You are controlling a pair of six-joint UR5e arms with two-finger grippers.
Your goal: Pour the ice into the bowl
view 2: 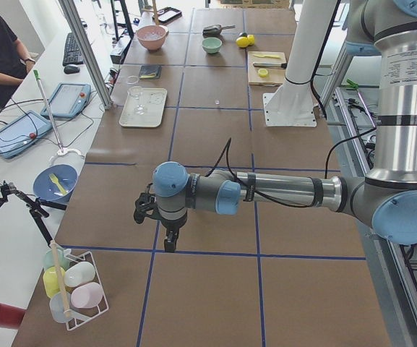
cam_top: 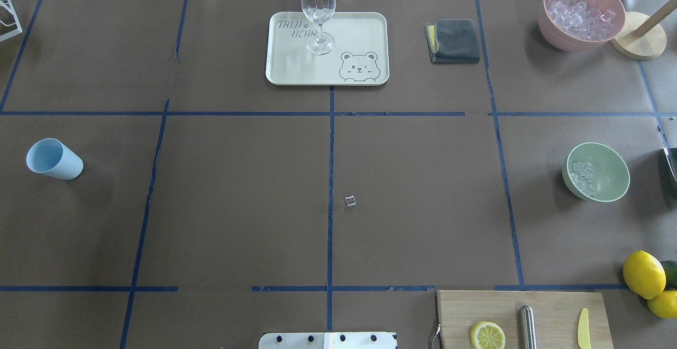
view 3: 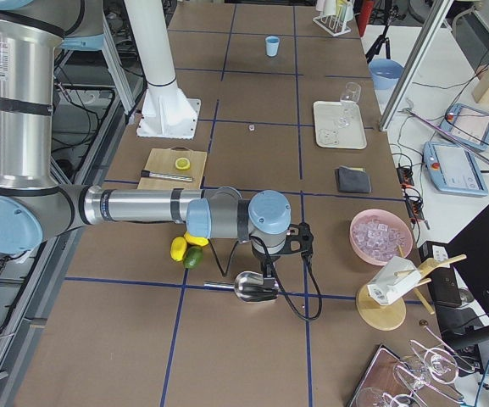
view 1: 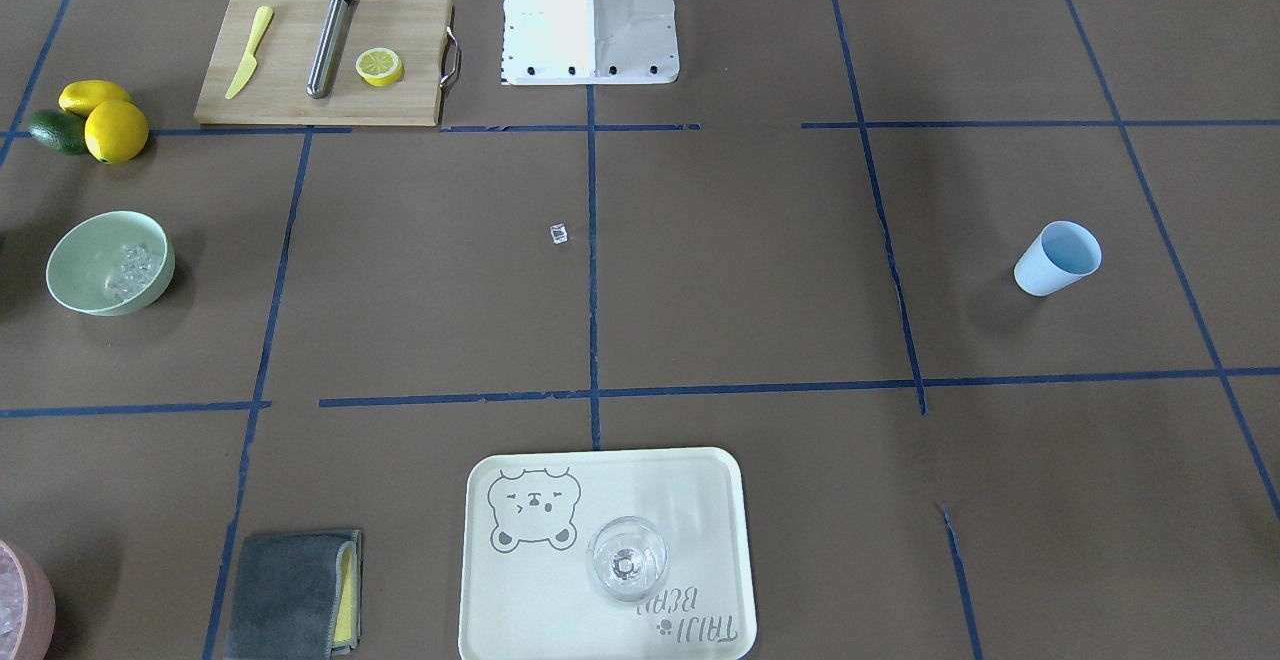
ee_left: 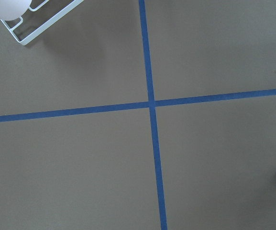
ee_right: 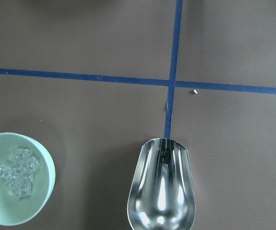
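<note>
Brown-papered worktop: ice sits in mint bowl, one stray cube mid-worktop. Can't tell if my left hand or right hand is apart or together.

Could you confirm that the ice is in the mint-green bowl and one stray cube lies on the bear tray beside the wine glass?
Not quite: the ice is in the bowl, but the stray cube lies on the bare brown table beside the central blue tape line, not on the tray beside the wine glass. The overhead exterior view shows it.
</note>
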